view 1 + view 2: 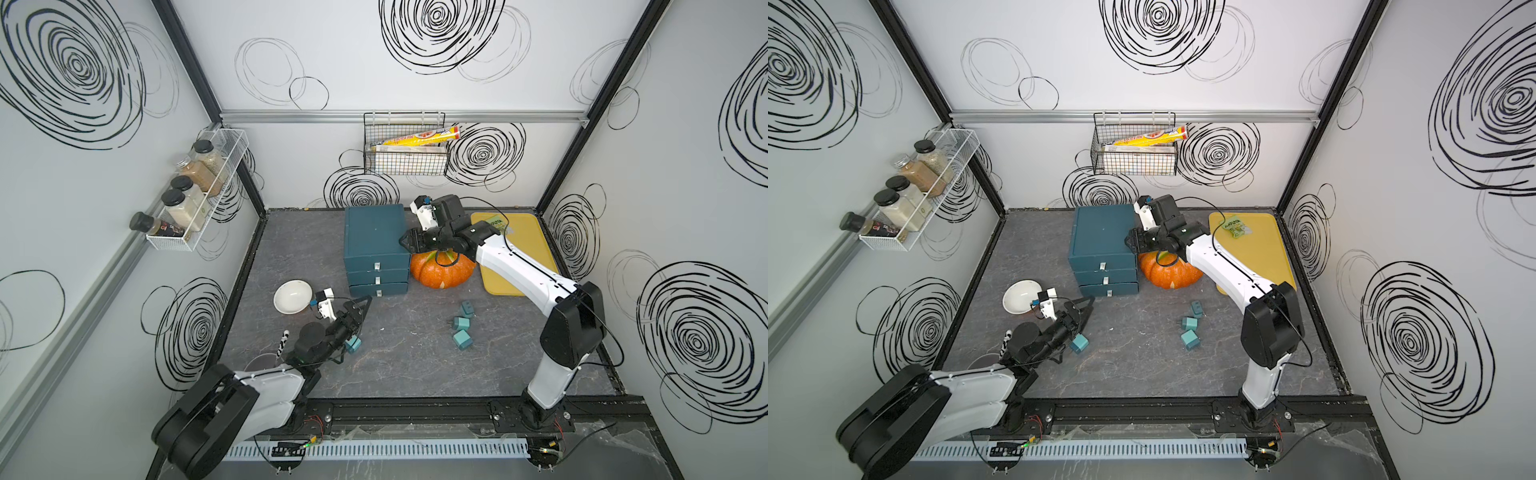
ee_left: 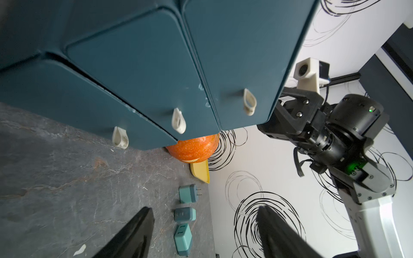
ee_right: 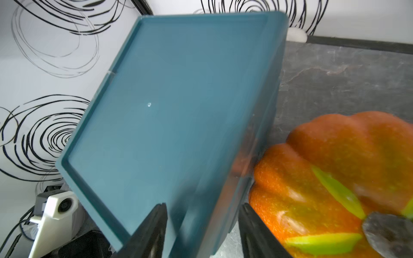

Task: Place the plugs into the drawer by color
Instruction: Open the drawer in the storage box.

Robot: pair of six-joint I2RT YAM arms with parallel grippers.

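Note:
The dark teal chest (image 1: 374,232) stands at the back middle with its three drawers (image 2: 138,73) pushed in, the lower fronts stepping slightly forward. Three light teal plugs (image 1: 461,323) lie together on the table in front of the pumpkin and show in the left wrist view as plugs (image 2: 185,214). Another teal plug (image 1: 1079,343) lies beside my left wrist. My left gripper (image 1: 359,301) is open and empty, pointing at the bottom drawer's left corner. My right gripper (image 3: 202,205) is open astride the chest's upper right edge (image 3: 257,134), beside the pumpkin.
An orange pumpkin (image 1: 442,270) sits against the chest's right side. To the right of it lies a yellow tray (image 1: 523,249) with a green packet (image 1: 1237,226). A white bowl (image 1: 292,296) is left of my left gripper. A spice rack (image 1: 195,195) and a wire basket (image 1: 405,145) hang on the walls.

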